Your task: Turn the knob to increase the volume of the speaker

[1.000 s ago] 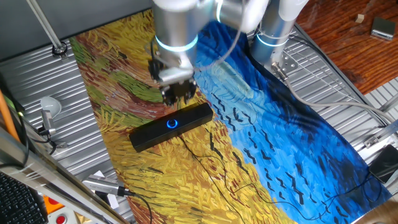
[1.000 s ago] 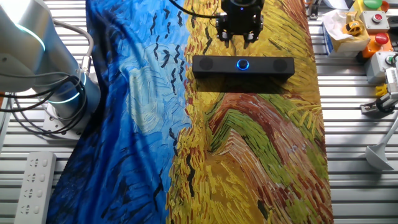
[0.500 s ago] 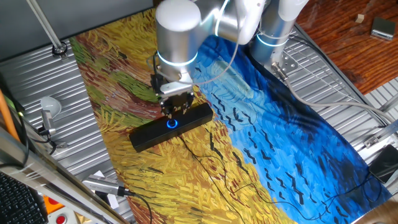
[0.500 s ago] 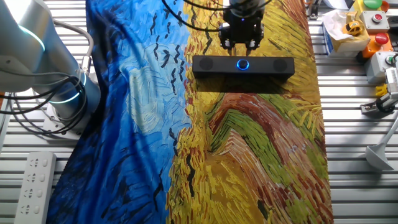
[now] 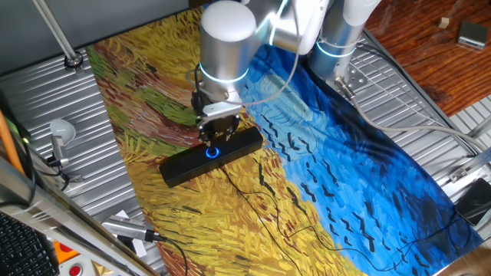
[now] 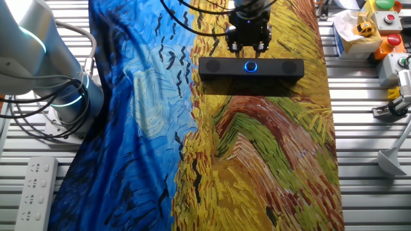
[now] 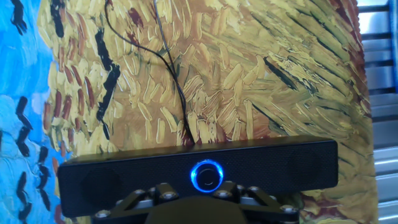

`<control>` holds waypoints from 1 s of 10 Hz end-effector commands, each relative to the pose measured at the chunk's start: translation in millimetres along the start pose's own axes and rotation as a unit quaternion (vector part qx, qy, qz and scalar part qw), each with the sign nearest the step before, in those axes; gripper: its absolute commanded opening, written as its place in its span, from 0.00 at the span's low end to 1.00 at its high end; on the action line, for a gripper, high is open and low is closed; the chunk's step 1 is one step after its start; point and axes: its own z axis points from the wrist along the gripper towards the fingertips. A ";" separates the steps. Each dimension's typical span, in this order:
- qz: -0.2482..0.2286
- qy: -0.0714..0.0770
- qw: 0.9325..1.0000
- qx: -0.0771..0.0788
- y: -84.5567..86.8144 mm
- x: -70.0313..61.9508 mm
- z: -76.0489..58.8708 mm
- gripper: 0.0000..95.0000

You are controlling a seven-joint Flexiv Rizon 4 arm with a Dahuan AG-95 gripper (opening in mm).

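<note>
Long matte-black speaker (image 5: 210,156) lying flat on painted cloth, thin black cable trailing from it, round knob (image 7: 208,176) at mid-length, ringed in glowing blue

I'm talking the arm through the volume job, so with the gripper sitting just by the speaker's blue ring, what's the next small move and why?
Probably a short drop straight down so the fingers bracket the knob. The gripper hangs just above the speaker, nearly over the glowing ring, and the knob looks untouched in the hand view. Whether it is fully centred is hard to tell, so a slight correction may be needed first.
</note>
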 end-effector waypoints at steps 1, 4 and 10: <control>0.003 -0.005 1.000 -0.012 -1.5 -1.2 1.5 0.60; 0.018 0.002 0.999 -0.029 -1.5 -1.2 1.5 0.60; 0.014 0.006 0.999 -0.029 -1.6 -1.1 2.4 0.60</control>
